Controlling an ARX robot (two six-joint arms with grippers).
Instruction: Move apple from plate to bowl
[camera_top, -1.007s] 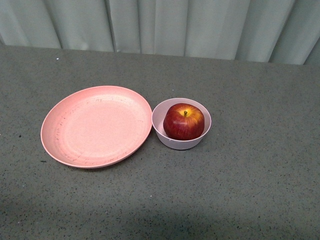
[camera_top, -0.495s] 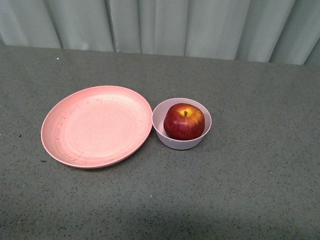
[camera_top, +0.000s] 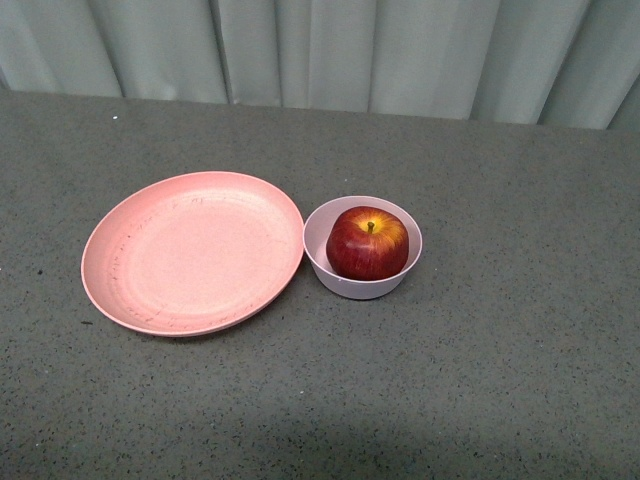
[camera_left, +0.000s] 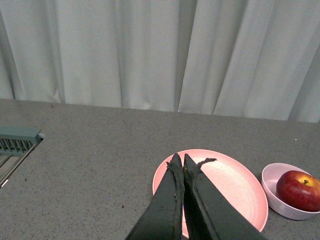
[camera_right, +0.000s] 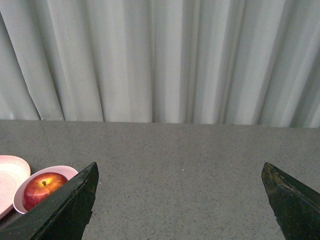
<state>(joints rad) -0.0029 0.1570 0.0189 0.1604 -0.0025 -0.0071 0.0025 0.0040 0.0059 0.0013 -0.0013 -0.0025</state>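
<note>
Apple (camera_top: 367, 242): we see it inside the bowl (camera_top: 404, 276), beside the plate (camera_top: 190, 250).
Left gripper (camera_left: 179, 162): closed, empty.
Right gripper (camera_right: 180, 172): wide, still.

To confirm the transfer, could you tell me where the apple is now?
In the front view, the apple sits inside the bowl, just right of the plate.

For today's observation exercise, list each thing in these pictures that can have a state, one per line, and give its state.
Round dark-red apple: upright, stem up, sitting in the bowl.
Small pale pink-lilac bowl: upright, holding the apple, beside the plate.
Wide salmon-pink plate: flat on the table, nothing on it.
Left gripper: shut, empty, held back short of the plate.
Right gripper: open, empty, off to the side of the bowl.
</note>
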